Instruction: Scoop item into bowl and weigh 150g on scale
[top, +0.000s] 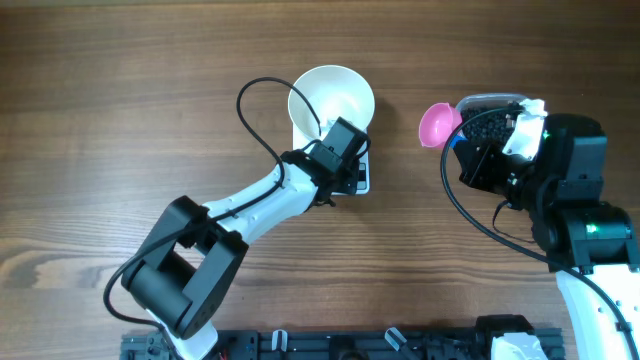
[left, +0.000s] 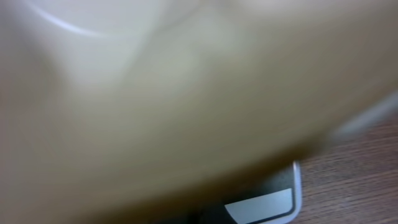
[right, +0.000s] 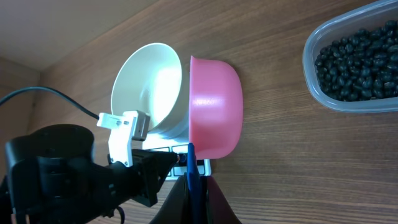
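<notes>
The white bowl (top: 330, 95) stands on the small white scale (top: 362, 182); no beads show in it. My left gripper (top: 345, 165) is shut, its tip down at the scale's button edge (right: 204, 165) beside the bowl (right: 149, 87). In the left wrist view only the blurred bowl wall (left: 186, 93), a corner of the scale's grey display (left: 264, 205) and a patch of wooden tabletop show. My right gripper (right: 191, 180) is shut on the blue handle (right: 191, 163) of a pink scoop (right: 214, 106), held between the bowl and the tub. The scoop (top: 438, 123) looks empty from overhead. The dark beads (right: 360, 59) lie in the tub.
A clear plastic tub (right: 317, 84) holding the beads sits to the right of the scale, partly under my right arm (top: 560, 170). A black cable (top: 255, 115) loops off the left arm beside the bowl. Bare wooden tabletop (top: 120, 100) lies to the left.
</notes>
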